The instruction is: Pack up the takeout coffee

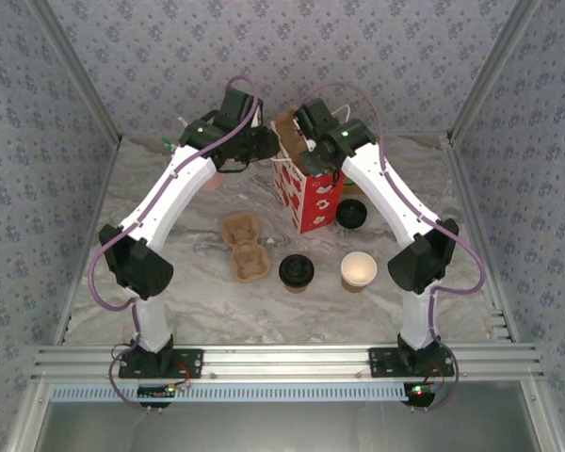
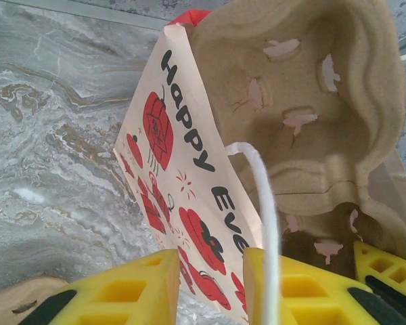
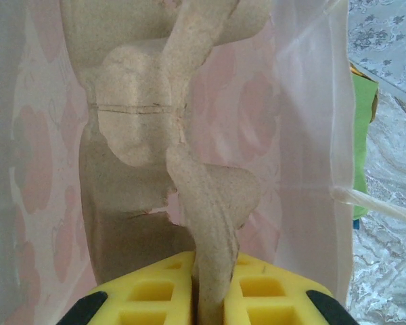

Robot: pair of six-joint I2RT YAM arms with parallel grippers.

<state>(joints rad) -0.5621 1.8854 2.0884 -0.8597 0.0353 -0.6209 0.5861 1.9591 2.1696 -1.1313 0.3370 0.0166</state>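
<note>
The takeout coffee [image 1: 296,271], a brown cup with a black lid, stands on the table in front of the arms. A paper bag [image 1: 311,202] printed with red flowers stands upright at the back centre. My right gripper [image 3: 210,261] is shut on the rim of a pulp cup carrier [image 3: 210,189], which hangs down inside the bag [image 3: 304,135]. My left gripper [image 2: 211,261] is at the bag's top edge, jaws apart, with the bag wall [image 2: 183,169] between them and the white handle string [image 2: 264,203] lying across one finger. The carrier [image 2: 311,88] shows past the bag's rim.
A second pulp carrier [image 1: 245,247] lies left of the coffee. A lidless brown cup [image 1: 358,269] with a pale inside stands to its right. A black round piece [image 1: 352,213] sits right of the bag. Metal frame rails and patterned walls bound the marble table [image 1: 169,311].
</note>
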